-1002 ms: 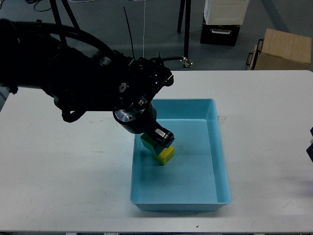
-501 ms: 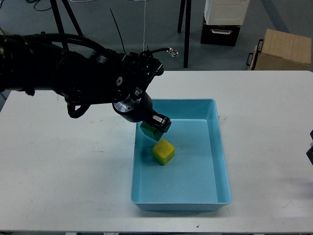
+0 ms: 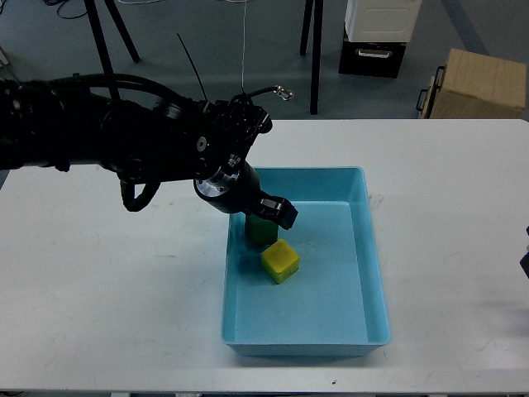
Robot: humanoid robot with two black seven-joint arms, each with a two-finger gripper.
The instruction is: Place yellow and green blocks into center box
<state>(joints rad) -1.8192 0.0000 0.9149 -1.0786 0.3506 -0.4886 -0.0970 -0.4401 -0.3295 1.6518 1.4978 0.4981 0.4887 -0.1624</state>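
Observation:
The light blue box point(image 3: 364, 248) stands at the table's center. A yellow block point(image 3: 280, 260) lies on its floor near the left wall. A green block point(image 3: 259, 232) is right behind it, touching or nearly touching it. My left gripper point(image 3: 266, 213) reaches in from the left over the box's far left corner. Its jaws are around the top of the green block, and only the right finger point(image 3: 282, 213) shows clearly. Whether the green block rests on the floor I cannot tell. Only a small dark sliver of my right gripper point(image 3: 526, 263) shows at the right edge.
The white table point(image 3: 124, 281) carries only the box. Beyond its far edge are a cardboard box point(image 3: 479, 83), a black-and-white case point(image 3: 376, 37) and stand legs point(image 3: 314, 58). A loose cable with a hook point(image 3: 277, 91) sticks up from my left arm.
My left gripper lifted the green block off the yellow one, then moved it slightly down and right. The green block is now behind the yellow block, which has settled flat.

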